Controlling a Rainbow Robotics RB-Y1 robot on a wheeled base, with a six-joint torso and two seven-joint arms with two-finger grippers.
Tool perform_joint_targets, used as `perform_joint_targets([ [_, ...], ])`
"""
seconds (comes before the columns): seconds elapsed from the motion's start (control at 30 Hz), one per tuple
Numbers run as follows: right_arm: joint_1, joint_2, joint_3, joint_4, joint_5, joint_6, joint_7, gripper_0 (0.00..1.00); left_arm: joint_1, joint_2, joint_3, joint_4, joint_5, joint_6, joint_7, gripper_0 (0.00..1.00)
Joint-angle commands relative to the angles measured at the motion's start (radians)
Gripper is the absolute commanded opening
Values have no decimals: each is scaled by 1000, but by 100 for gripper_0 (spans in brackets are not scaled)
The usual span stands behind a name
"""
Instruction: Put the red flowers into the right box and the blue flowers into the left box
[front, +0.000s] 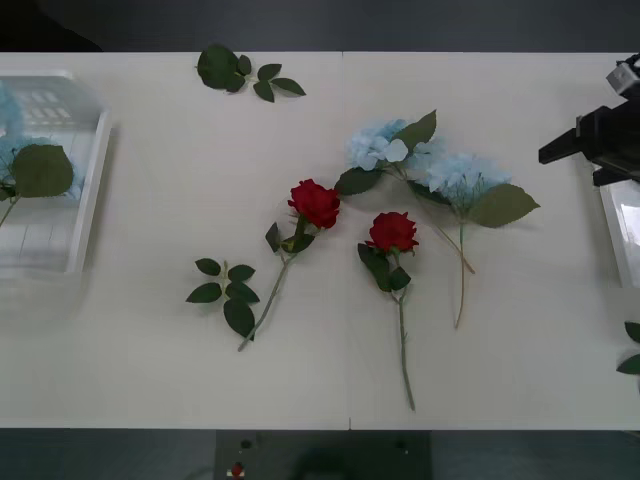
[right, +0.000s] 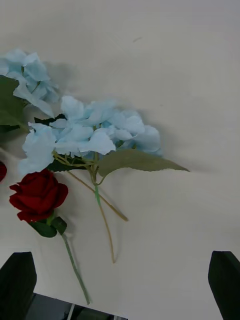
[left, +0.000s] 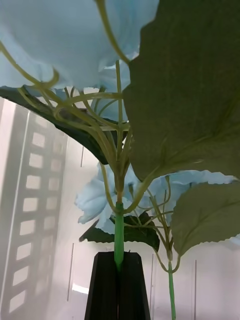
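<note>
Left tool (left: 118, 285) is clamped on the green stem of a blue flower (left: 75, 35), its black fingers pressed together around it over the left box (left: 30, 200) — the slotted bottom shows behind the bloom. A second pale blue cluster (left: 97, 200) lies in that box beyond the held stem. From the front, the left box (front: 92, 190) sits at the worktop's (front: 150, 370) left edge with a broad green leaf (front: 42, 170) and blue petals inside.

Right tool (right: 120, 280) hangs with its fingers wide apart above the worktop, near the right box (front: 612, 230), whose contents cannot be made out. Its wrist camera looks down on two blue flowers (right: 95, 130) still on the worktop, just beside a red flower (right: 37, 195). The front camera adds another red flower (front: 316, 203) lying farther toward the left box.
</note>
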Motion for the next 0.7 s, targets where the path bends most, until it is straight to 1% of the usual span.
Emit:
perform_joint_targets([
  [0.03,-27,-2,-12,-66,68,-8,-193,100,-1,28,12,-13,-3,-12,-7,0],
  [0.17,-27,80,-2,-106,205,-8,-331,100,11,8,12,-13,-5,-12,-2,0],
  [0.33,-27,189,8,-114,369,-8,-458,100,16,4,12,-11,3,-11,1,1],
  [0.43,-27,238,24,-115,453,-8,-487,100,19,4,13,-11,7,-11,-1,6],
  [0.6,-27,291,67,-118,544,3,-486,100,25,4,13,-13,15,-12,-1,9],
  [0.63,-27,304,80,-120,573,4,-487,100,25,4,13,-13,18,-11,-1,12],
  [0.67,-27,316,95,-125,610,6,-487,100,25,4,13,-13,21,-11,-1,19],
  [0.7,-27,322,104,-126,628,6,-487,100,26,4,13,-13,23,-9,-2,23],
])
